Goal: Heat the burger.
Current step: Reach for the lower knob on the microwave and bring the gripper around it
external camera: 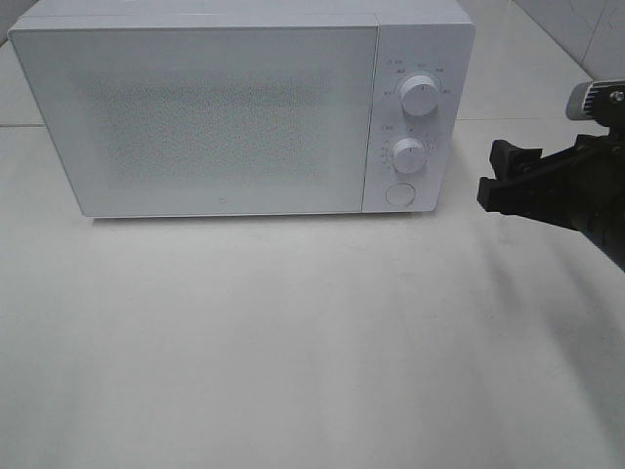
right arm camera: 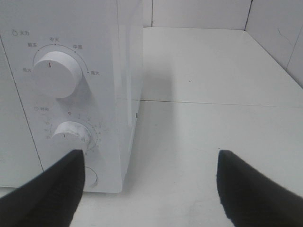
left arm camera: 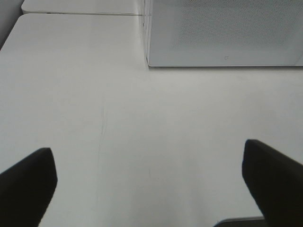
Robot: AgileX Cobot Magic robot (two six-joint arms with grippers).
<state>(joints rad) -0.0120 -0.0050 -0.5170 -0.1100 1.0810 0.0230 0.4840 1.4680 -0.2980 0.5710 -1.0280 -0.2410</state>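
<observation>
Though agape, right claw (external camera: pixel 496 174) beside microwave (external camera: pixel 215 107).

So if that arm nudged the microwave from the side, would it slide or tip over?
Probably neither, easily. The microwave is a wide, low box sitting flat on the table, so tipping looks unlikely. It dwarfs the right gripper, so it is probably heavy; a light nudge may not shift it. Its glossy side looks smooth, so a push might skid.

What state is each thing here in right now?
Microwave door: shut.
Upper knob: setting unclear.
Lower knob: setting unclear.
Left gripper: open, holding nothing.
Right gripper: open, holding nothing.
</observation>
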